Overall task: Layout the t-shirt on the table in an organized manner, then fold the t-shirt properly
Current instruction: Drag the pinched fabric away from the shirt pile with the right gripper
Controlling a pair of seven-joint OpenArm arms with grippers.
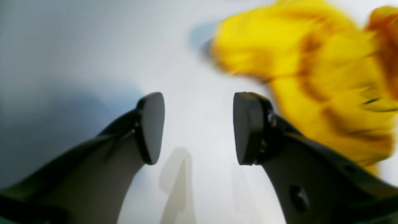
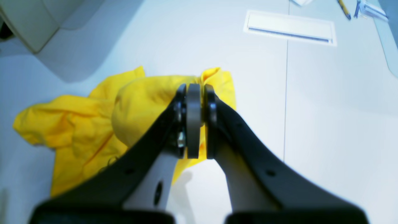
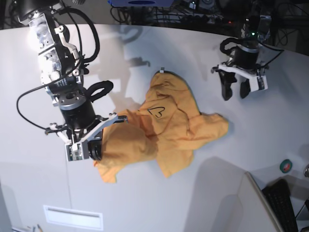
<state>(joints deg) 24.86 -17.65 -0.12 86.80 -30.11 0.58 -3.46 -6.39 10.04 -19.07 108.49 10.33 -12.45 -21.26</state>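
The crumpled orange short-sleeved cotton t-shirt (image 3: 166, 125), with a black heart outline showing on top, lies in a heap near the middle of the smooth pale grey-white tabletop (image 3: 193, 48), not yet spread out. Its long axis runs roughly across the base view, from a bunched end at the lower left to a sleeve-like flap at the right.

The right tool (image 2: 194, 124) is clenched, and the wrist view shows yellow-orange cloth pinched between its pads at the shirt's edge. In the base view that arm sits on the left, right at the bunched end, so it has the fabric in hand.

The left tool (image 3: 235, 89) hangs over bare tabletop on the base view's right, released, jaws apart with nothing between them. The shirt lies away from it, towards the centre; in its own blurred wrist view the cloth fills the upper right, beside one finger but not between the two. The flap end is the nearest part to it, so I'd judge this arm needs to reach across for that far edge before the two can pull the shirt flat.

A thin dark seam runs across the surface, and a pale rectangular inset plate (image 3: 72, 216) sits near its edge. Cables clutter the back, and a dark keyboard (image 3: 282, 205) shows at the lower right.
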